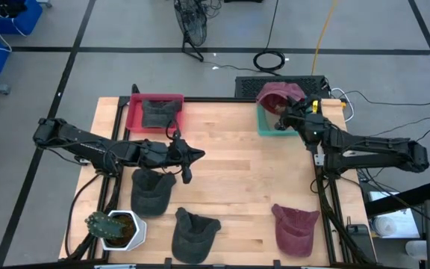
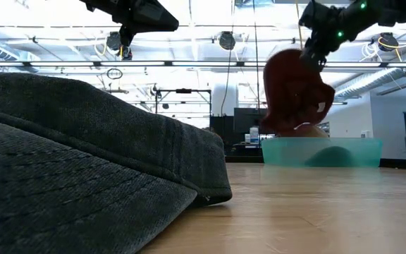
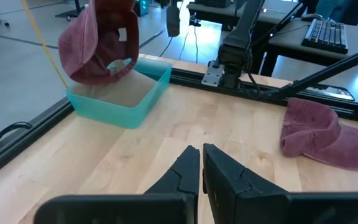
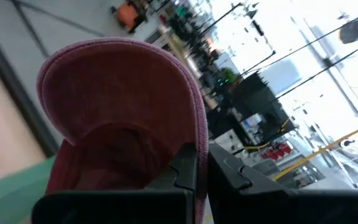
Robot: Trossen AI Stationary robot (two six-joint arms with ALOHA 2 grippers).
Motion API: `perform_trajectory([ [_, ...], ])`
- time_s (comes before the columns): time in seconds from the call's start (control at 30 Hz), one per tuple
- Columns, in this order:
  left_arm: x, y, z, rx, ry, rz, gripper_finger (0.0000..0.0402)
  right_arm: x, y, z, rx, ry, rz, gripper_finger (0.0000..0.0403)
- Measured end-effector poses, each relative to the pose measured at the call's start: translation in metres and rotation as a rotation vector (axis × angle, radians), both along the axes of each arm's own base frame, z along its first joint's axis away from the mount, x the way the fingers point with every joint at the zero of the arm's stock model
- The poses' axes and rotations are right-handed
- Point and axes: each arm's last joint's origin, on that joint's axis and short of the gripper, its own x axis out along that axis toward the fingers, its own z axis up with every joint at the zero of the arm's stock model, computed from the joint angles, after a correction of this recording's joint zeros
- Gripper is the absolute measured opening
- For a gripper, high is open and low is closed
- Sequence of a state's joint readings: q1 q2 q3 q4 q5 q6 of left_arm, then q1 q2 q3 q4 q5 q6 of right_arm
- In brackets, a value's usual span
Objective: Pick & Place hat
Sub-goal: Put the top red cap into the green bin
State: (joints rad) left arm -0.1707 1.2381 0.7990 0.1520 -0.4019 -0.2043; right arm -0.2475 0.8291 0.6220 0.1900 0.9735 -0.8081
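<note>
My right gripper [image 1: 282, 113] is shut on a maroon hat [image 1: 278, 96] at the table's far right, above a teal bin [image 1: 263, 127]. In the low view the hat [image 2: 294, 92] hangs below that gripper [image 2: 313, 56], its lower end level with the bin's rim [image 2: 323, 143]. The left wrist view shows the hat [image 3: 98, 43] over the bin [image 3: 120, 102]. My left gripper [image 1: 198, 155] hovers shut over the middle of the table, touching nothing; its fingers [image 3: 201, 155] point toward the bin. My right gripper pinches the maroon hat's curved rim edge [image 4: 194, 134] between its two fingers [image 4: 225, 165]. The hat hangs below the gripper with its hollow side open toward the table's middle. Whether its lower end [image 3: 98, 79] touches the teal bin, I cannot tell.
A red bin [image 1: 136, 116] at the far left holds a dark grey hat [image 1: 157, 113]. Two dark hats [image 1: 153, 190] [image 1: 195, 233] and a second maroon hat [image 1: 295, 228] lie along the near side. A potted plant [image 1: 114, 228] stands at the near left corner.
</note>
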Motion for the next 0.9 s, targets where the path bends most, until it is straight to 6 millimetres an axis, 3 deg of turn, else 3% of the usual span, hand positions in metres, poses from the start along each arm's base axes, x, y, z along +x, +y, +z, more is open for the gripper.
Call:
perform_trajectory([
  [0.17,0.0,0.0,0.0,0.005,0.002,-0.001,0.0026,-0.005,-0.011,-0.003,0.024,-0.008,-0.051,0.001],
  [0.53,0.0,0.0,0.0,0.009,0.004,-0.002,0.0026,-0.016,-0.014,0.026,-0.125,-0.138,0.015,0.0011],
  [0.9,0.0,0.0,0.0,0.008,0.005,-0.002,0.0026,-0.017,-0.014,0.001,0.055,-0.059,0.01,0.0011],
])
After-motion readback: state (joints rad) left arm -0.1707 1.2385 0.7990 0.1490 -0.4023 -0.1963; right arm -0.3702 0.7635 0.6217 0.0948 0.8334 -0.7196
